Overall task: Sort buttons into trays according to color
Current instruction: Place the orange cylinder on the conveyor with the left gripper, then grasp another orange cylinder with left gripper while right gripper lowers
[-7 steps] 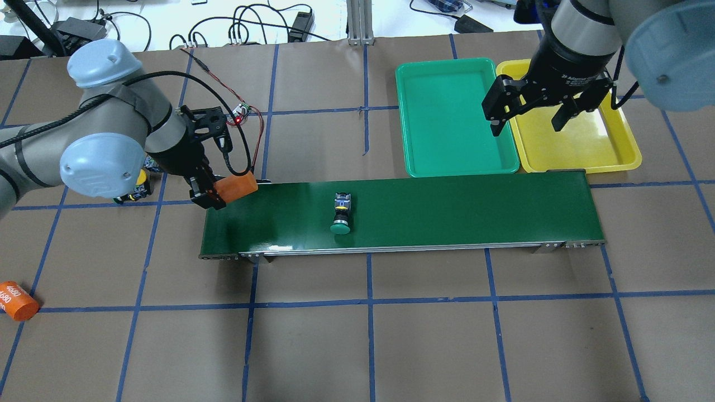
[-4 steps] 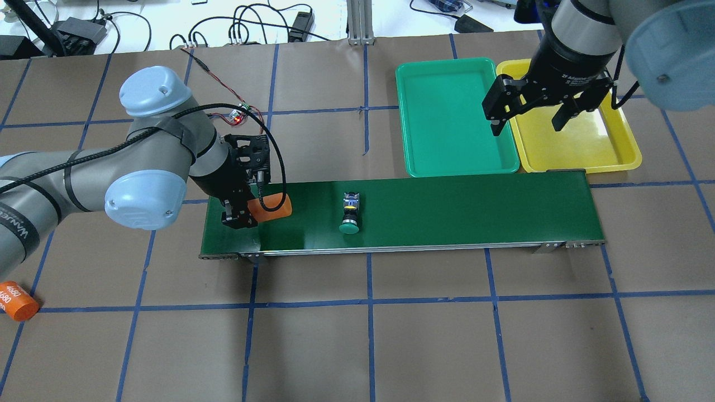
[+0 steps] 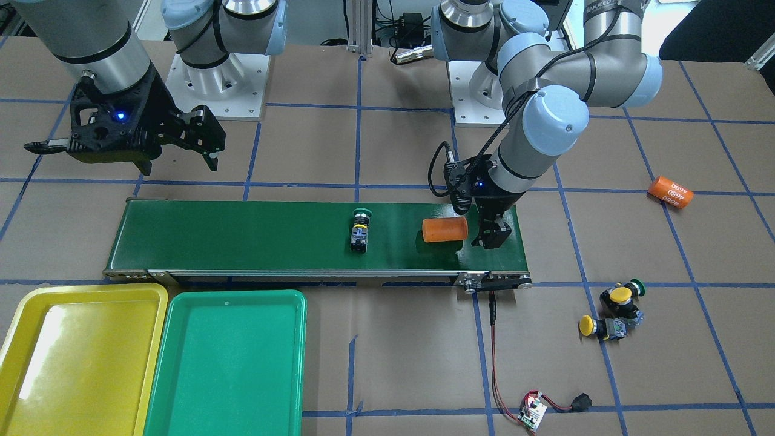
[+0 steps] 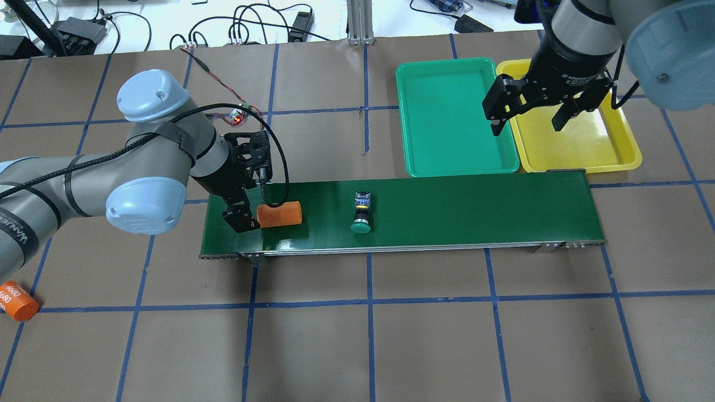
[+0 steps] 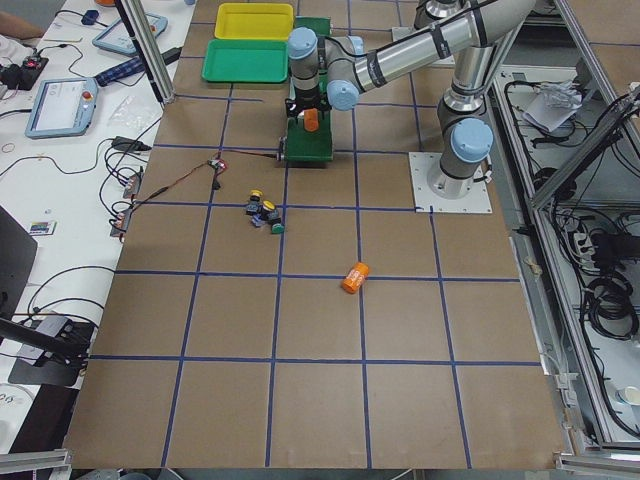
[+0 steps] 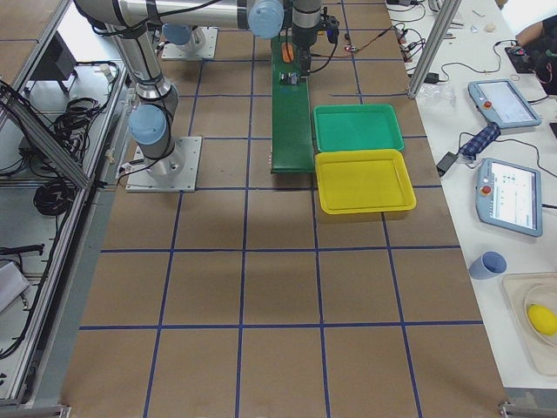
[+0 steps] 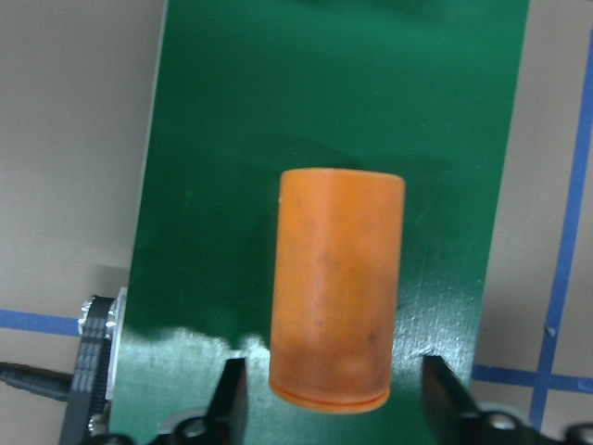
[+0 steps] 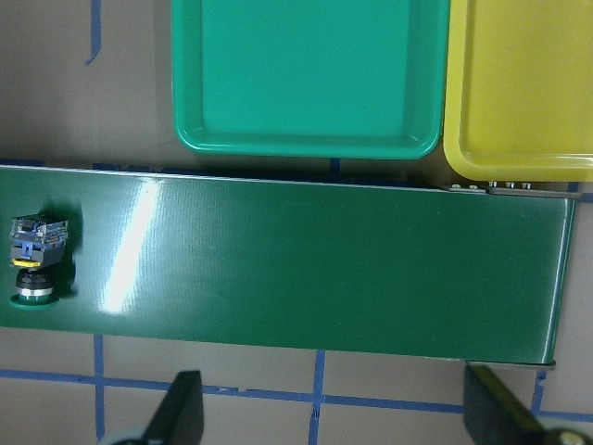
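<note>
A green-capped button (image 4: 360,215) lies on its side on the conveyor belt (image 4: 475,212); it also shows in the front view (image 3: 360,229) and the right wrist view (image 8: 37,264). Two yellow buttons (image 3: 620,297) (image 3: 587,325) and a second green one (image 3: 637,284) lie clustered on the table. The green tray (image 4: 452,117) and the yellow tray (image 4: 581,145) hold nothing. My left gripper (image 4: 244,216) is open, its jaws either side of the end of an orange cylinder (image 7: 335,287) lying on the belt. My right gripper (image 4: 528,123) is open and empty high above the belt.
A second orange cylinder marked 4680 (image 4: 17,301) lies near the table's left edge. A small circuit board (image 4: 237,116) with red and black wires sits behind the belt's left end. Cables and gear lie beyond the table's far edge.
My left arm carried the orange cylinder onto the belt's left end and opened around it. The green button has moved right along the belt. The right arm has not moved.
</note>
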You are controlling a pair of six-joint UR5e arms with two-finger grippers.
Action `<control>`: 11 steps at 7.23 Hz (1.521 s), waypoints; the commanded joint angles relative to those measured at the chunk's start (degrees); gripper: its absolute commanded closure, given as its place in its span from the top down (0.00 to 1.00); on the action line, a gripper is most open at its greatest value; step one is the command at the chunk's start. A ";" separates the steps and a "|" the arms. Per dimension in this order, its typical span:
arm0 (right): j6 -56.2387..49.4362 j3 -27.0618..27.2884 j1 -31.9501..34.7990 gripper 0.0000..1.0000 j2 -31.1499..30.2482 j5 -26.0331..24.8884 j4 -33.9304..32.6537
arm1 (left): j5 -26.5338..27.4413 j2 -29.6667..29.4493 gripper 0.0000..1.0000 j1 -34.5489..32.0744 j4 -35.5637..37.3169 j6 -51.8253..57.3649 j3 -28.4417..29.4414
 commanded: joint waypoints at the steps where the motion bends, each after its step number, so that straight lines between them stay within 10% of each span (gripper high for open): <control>1: -0.07 0.00 0.00 1.00 -0.09 0.00 0.00 | -0.18 1.32 1.00 9.41 -5.07 -0.84 1.31; 6: -0.77 -1.23 0.26 1.00 -4.47 -0.17 -0.18 | 5.44 -1.13 1.00 40.09 -8.01 -15.58 1.67; 11: 15.36 -0.44 0.35 1.00 -4.48 0.00 -0.97 | 12.90 -5.80 1.00 51.17 -3.00 -23.77 1.67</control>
